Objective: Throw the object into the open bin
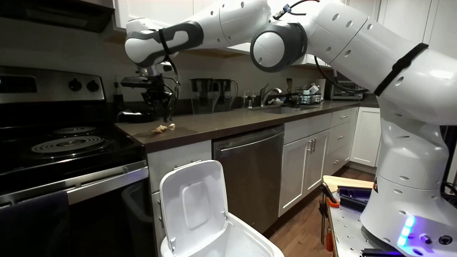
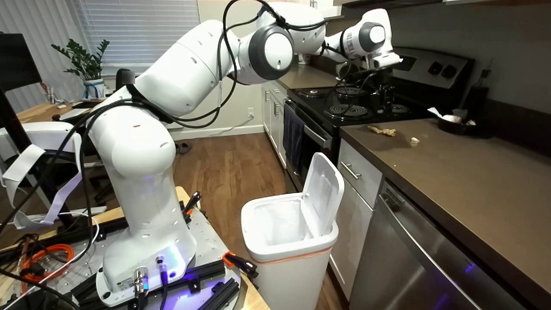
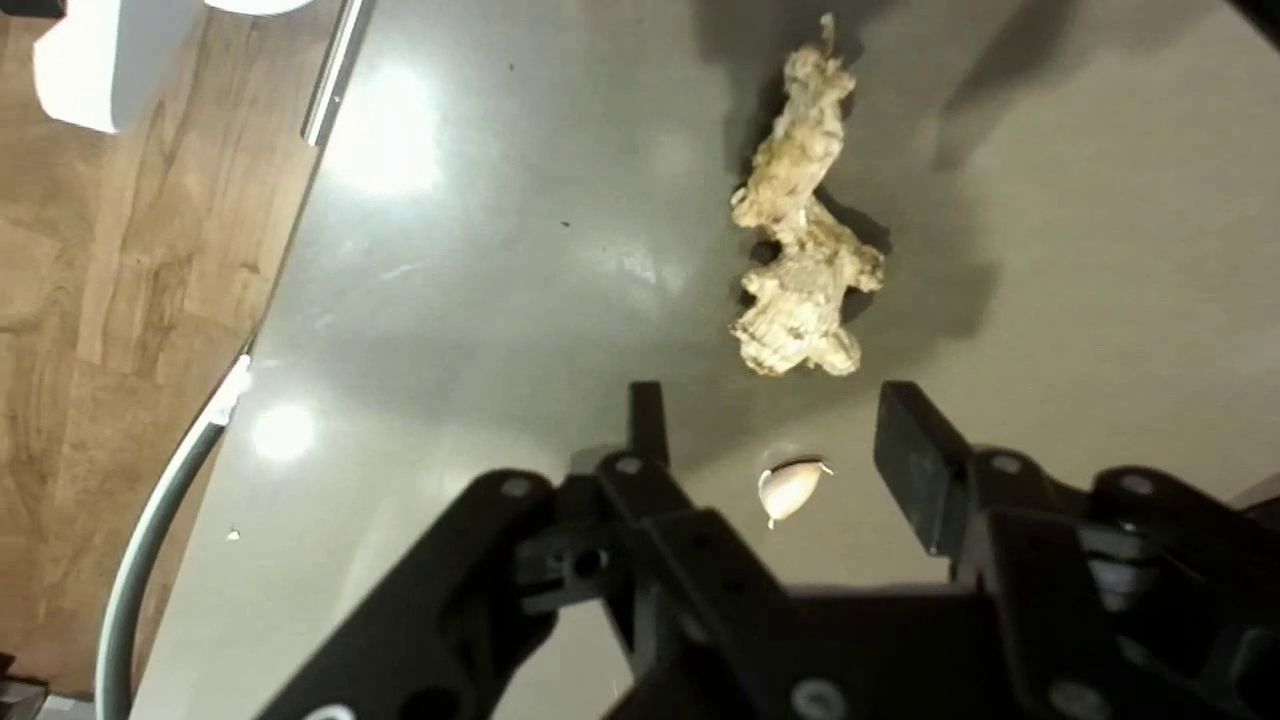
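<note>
The small off-white bit, which looks like a garlic clove, lies on the brown counter in both exterior views (image 1: 172, 126) (image 2: 414, 140). In the wrist view, the clove (image 3: 788, 489) appears between the two fingers, on the counter beyond them. My gripper (image 3: 772, 440) is open and empty. It hangs above the counter near the stove in both exterior views (image 1: 160, 107) (image 2: 384, 105). The white bin (image 2: 292, 275) stands on the floor in front of the cabinets with its lid (image 2: 326, 193) raised. The bin (image 1: 246, 232) also shows with its lid up.
A knobbly tan ginger root (image 3: 800, 230) lies beside the clove on the counter (image 2: 473, 172). The black stove (image 1: 71, 142) adjoins the counter's end. A small dark dish (image 2: 462, 126) and water pitchers (image 1: 203, 94) stand toward the wall. The dishwasher (image 1: 250, 178) is below.
</note>
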Robot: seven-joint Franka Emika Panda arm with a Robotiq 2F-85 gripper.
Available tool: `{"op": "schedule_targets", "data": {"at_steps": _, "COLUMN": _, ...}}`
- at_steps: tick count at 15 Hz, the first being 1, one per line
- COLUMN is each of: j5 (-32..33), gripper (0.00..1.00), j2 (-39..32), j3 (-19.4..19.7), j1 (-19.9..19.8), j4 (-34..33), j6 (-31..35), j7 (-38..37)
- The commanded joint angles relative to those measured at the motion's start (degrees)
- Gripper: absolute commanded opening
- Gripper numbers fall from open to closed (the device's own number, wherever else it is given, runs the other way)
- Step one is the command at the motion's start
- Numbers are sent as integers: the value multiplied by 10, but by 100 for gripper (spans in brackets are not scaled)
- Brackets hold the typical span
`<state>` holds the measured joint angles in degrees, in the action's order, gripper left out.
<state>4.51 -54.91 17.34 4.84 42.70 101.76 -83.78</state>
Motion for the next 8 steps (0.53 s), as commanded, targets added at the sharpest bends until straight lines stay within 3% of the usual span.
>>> {"op": "schedule_targets", "data": {"at_steps": 1, "j5": -38, "gripper": 88, "j2": -3, "j3": -18, "j1": -32, "j4": 3, "j6": -7, "j7": 3}}
{"op": "schedule_targets", "data": {"at_steps": 3, "j5": -61, "gripper": 100, "j2": -10, "j3": -29, "j1": -49, "j4": -1, "j6": -7, "j7": 7}}
{"op": "schedule_targets", "data": {"at_steps": 8, "j5": -99, "gripper": 100, "j2": -22, "j3": -58, "j1": -72, "j4": -11, "j6": -6, "j7": 13}}
